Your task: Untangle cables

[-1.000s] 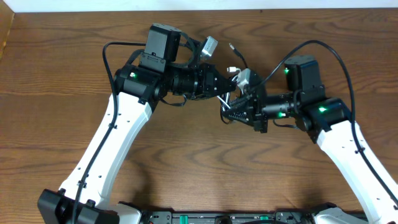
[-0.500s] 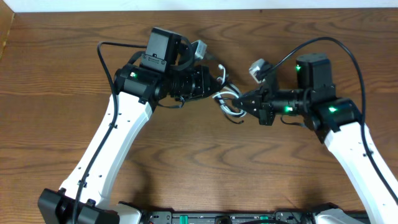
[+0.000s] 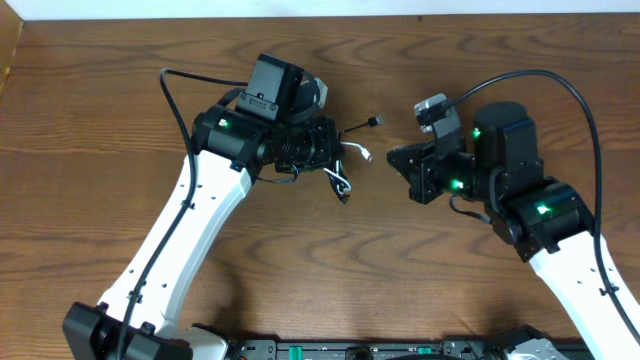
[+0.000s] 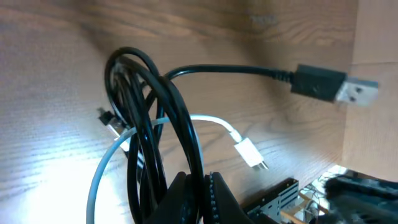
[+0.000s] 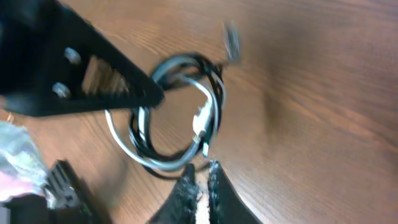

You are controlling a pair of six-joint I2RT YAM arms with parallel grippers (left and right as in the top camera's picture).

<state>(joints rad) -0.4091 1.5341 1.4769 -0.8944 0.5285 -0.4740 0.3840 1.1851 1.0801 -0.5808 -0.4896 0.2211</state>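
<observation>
Thin black looped cable (image 4: 149, 118), pinched by the left gripper (image 4: 198, 186) above the middle of the table (image 3: 100, 150), wraps the white cable (image 4: 214, 124); pulling may cinch them. Right gripper (image 5: 200, 186): pressed together, empty.

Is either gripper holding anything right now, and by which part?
The left gripper pinches the black cable by its coiled loops; the right gripper holds nothing.

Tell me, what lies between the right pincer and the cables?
Only bare table separates the right pincer from the cables, as the overhead view shows. Their white plug points into that gap from the left pincer.
</observation>
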